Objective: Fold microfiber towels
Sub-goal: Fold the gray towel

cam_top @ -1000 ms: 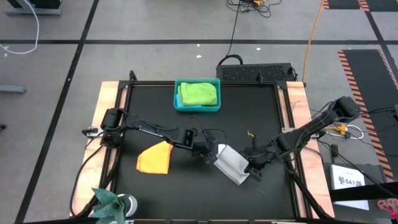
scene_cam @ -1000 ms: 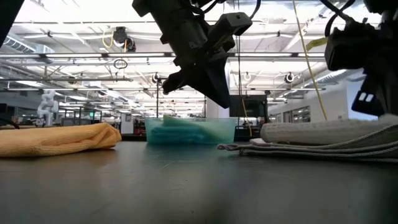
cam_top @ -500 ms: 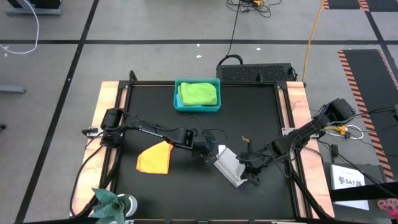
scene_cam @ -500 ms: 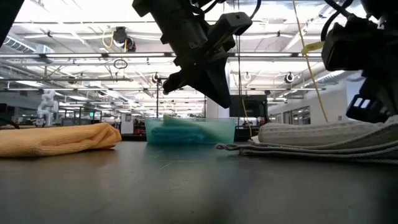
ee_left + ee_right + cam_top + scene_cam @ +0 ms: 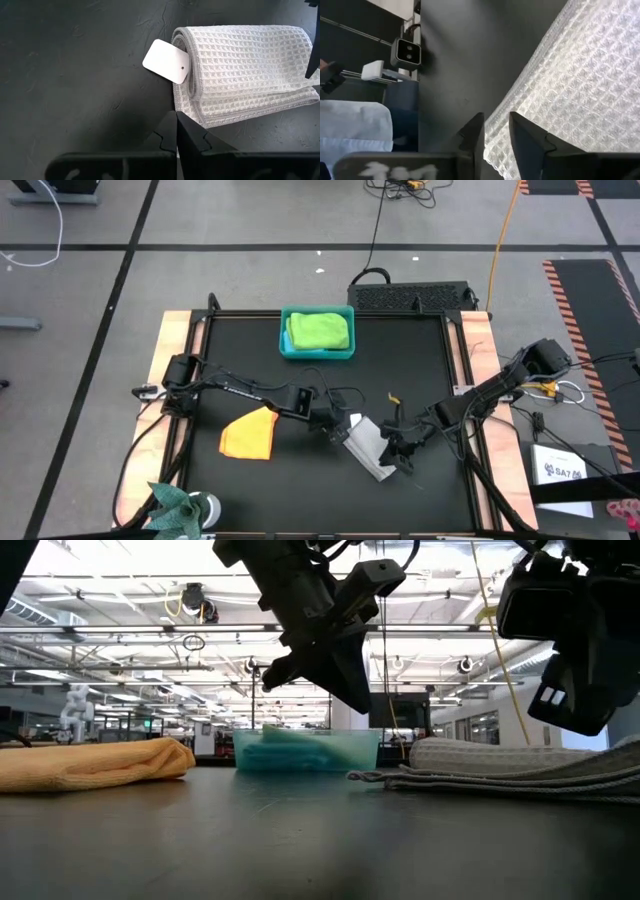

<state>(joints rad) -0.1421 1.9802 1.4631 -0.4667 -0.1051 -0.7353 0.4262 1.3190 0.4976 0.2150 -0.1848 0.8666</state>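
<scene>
High view towel: the light grey towel (image 5: pixel 368 447) lies folded at about five o'clock on the black table (image 5: pixel 420 360), a white tag (image 5: pixel 166 61) sticking out of one end.
Change: half a second back the right gripper (image 5: pixel 398 450) sat lower on the towel's near edge; its fingers have since parted a little and nothing hangs between them, so the towel looks let go.
Right gripper: over the towel's three o'clock edge, fingers a small gap apart, empty.
Left gripper: (image 5: pixel 332 426) at the towel's ten o'clock end, fingers pressed together, holding nothing, unmoved.
Meaning: this fold looks finished.
Orange towel: (image 5: pixel 249 434) folded, at nine o'clock of the grey one.
Green towel: (image 5: pixel 319 330) in the teal bin (image 5: pixel 284 347) at twelve o'clock.
</scene>
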